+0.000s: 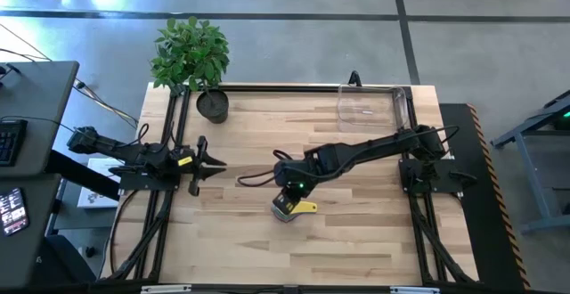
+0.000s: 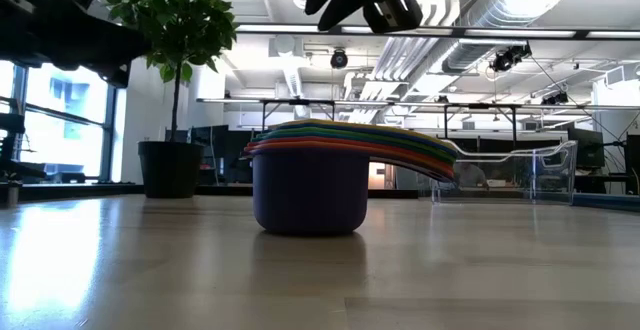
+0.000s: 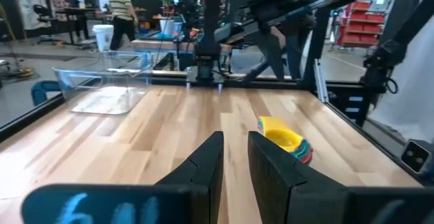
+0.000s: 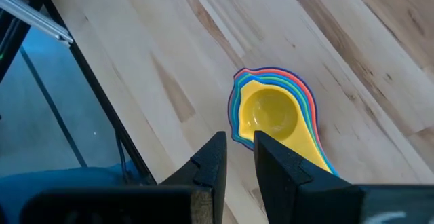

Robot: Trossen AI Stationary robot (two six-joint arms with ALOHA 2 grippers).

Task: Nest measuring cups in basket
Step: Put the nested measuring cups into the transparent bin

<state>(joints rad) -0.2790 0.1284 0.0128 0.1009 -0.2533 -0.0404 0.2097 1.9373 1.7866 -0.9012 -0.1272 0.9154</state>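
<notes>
The measuring cups (image 1: 288, 208) stand nested in one stack on the table, near its middle. The yellow cup (image 4: 271, 115) is on top, and the purple cup's base (image 2: 308, 220) rests on the wood. Their handles (image 2: 415, 150) fan out toward the table's right. My right gripper (image 4: 237, 157) hovers above the stack (image 2: 310, 185), slanting down, open by a narrow gap with nothing in it. My left gripper (image 3: 234, 157) waits level at the left edge (image 1: 214, 163), also open by a narrow gap. The clear basket (image 1: 372, 107) stands at the far right edge.
A potted plant (image 1: 191, 58) in a black pot (image 1: 213, 105) stands at the far left corner. Bare wood lies between the cups and the basket (image 2: 520, 175). Black frame rails run along the table's left and right sides. A person (image 3: 122, 7) walks in the room beyond.
</notes>
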